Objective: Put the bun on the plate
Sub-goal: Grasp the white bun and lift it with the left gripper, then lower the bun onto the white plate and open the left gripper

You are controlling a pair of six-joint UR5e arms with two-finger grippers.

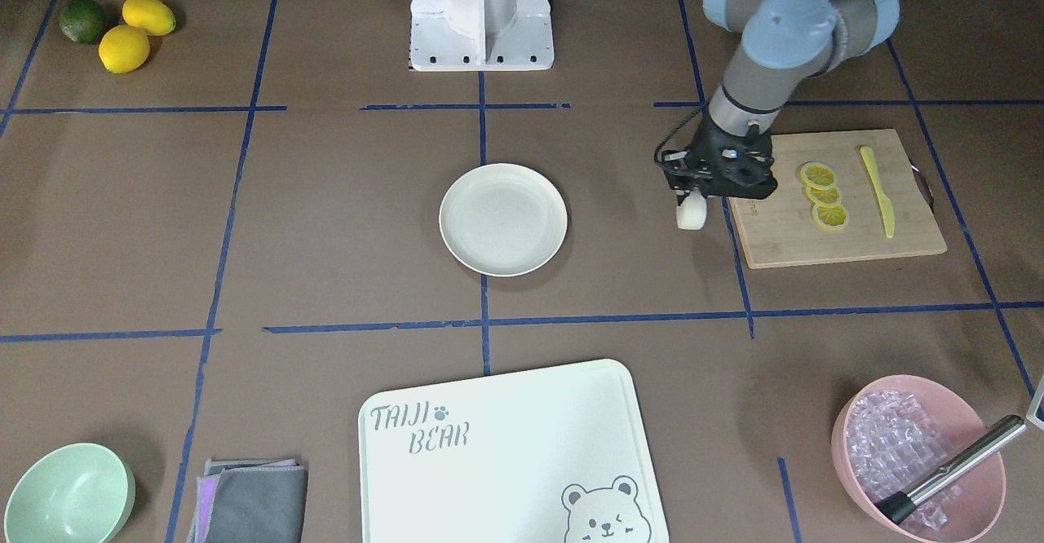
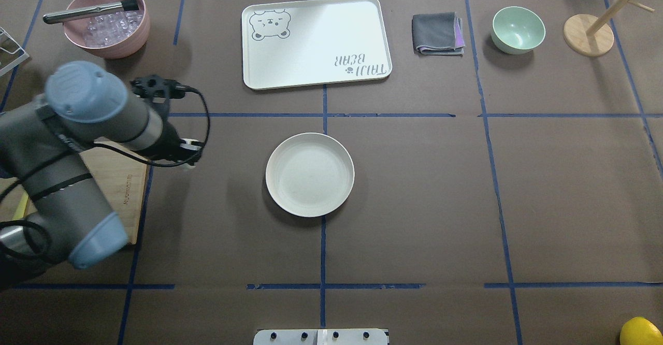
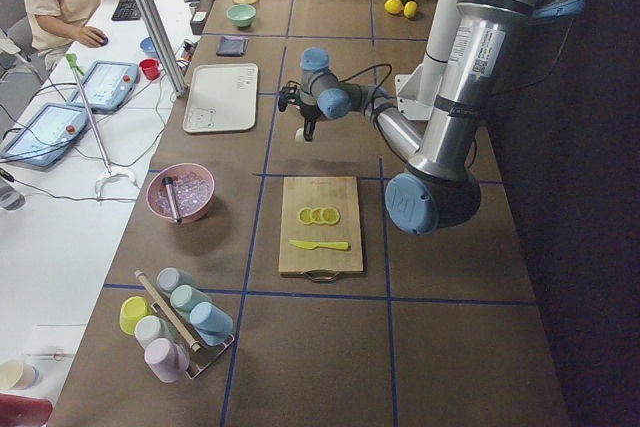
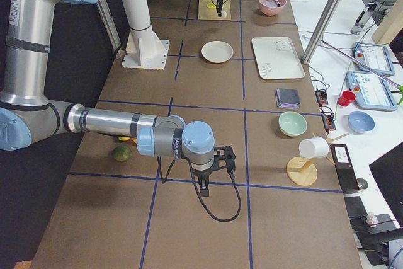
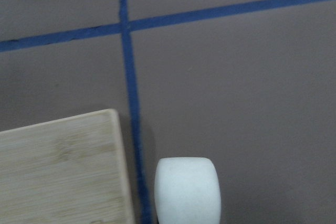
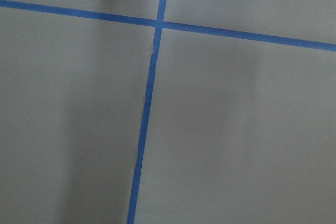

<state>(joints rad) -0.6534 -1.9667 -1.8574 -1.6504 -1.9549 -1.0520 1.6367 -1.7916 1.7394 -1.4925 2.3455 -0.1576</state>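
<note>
One bun (image 1: 690, 214) is what matters here, and you've got it pinched in the left gripper (image 1: 692, 200). The fingers are closed on its upper end and the bun hangs below them. In the front view it sits just beside the near left edge of the bamboo board (image 1: 848, 237), not on it. The left wrist cam shows it just right of a blue tape line (image 5: 130, 77), with the board's corner right next to it. It looks lifted off the table (image 1: 342, 225), though no view makes that certain.

The plate (image 1: 503, 218) sits at the table's centre, well apart from the bun, so the bun isn't on it yet. On the board you have three lemon slices (image 1: 822, 195) in a row and a yellow knife (image 1: 878, 191) alongside them.

The right gripper (image 4: 206, 184) hangs over the table at the far end, approx. above a tape line. It shows only in the right side view (its own cam sees just table and tape), so I can't tell whether its fingers are spread or closed.
</note>
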